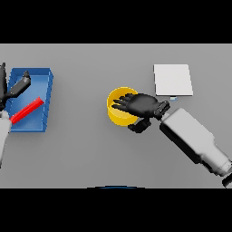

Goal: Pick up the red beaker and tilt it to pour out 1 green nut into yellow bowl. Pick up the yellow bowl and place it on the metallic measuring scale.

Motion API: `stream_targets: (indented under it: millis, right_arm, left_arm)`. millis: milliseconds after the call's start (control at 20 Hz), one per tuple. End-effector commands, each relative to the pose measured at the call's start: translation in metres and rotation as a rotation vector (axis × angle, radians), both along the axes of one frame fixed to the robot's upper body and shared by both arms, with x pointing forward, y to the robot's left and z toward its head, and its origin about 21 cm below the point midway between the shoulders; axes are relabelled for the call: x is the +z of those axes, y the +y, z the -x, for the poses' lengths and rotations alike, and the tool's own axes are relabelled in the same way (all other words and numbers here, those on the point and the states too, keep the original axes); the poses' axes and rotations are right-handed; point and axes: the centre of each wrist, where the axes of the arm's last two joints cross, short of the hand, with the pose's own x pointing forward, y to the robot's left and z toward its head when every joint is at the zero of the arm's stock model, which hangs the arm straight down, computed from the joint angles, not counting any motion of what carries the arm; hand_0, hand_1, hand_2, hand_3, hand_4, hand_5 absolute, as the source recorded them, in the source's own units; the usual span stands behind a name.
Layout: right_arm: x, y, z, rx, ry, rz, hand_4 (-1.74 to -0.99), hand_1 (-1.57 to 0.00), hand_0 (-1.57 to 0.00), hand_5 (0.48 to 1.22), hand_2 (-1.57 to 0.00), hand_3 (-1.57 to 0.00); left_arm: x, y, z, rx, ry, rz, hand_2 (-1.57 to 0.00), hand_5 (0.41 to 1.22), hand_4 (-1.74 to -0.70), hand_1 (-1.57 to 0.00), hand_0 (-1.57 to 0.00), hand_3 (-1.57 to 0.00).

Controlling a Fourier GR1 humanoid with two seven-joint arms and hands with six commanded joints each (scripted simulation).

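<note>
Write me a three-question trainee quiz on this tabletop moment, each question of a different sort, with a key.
1. True or false: the right hand is over the yellow bowl.
2. Multiple choice: the red beaker lies
A. on the metallic scale
B. in the blue tray
C. inside the bowl
3. Fill in: the scale sits to the bowl's ____ in the head view.

Key
1. True. The fingers reach across the bowl's rim; whether they grip it cannot be told.
2. B. It lies slanted in the tray, near the left hand at the left edge.
3. Right, and a little further from the robot; the bowl is not on it.
</note>
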Motion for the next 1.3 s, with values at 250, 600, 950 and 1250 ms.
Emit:
stream_targets:
  millis: [250, 600, 950, 1250]
  right_arm:
    - [-0.006, 0.011, -0.008, -0.009, 0.049, 0.061, -1.270, 0.00, 0.00, 0.740, 0.00, 0.00]
    - [-0.011, 0.013, -0.007, -0.068, 0.111, 0.100, -1.321, -0.14, -0.16, 0.839, -0.15, -0.18]
    - [-0.009, 0.011, -0.007, -0.036, 0.142, 0.097, -1.623, -1.27, -1.28, 1.141, -1.18, -1.01]
    - [-0.007, 0.009, -0.010, -0.042, 0.159, 0.064, -1.710, -1.49, -1.49, 1.200, -1.29, -1.39]
  left_arm:
    - [0.003, 0.008, -0.001, 0.016, 0.007, 0.007, 0.00, 0.698, -0.75, 0.00, 0.00, 0.00]
    - [0.002, 0.007, -0.001, 0.013, 0.003, -0.002, 0.00, 0.701, -0.75, 0.00, 0.00, 0.00]
    - [0.004, 0.005, -0.002, 0.007, 0.002, -0.007, 0.00, 0.698, -0.75, 0.00, 0.00, 0.00]
    - [0.004, 0.005, -0.002, 0.009, 0.007, -0.020, 0.00, 0.688, -0.74, 0.00, 0.00, 0.00]
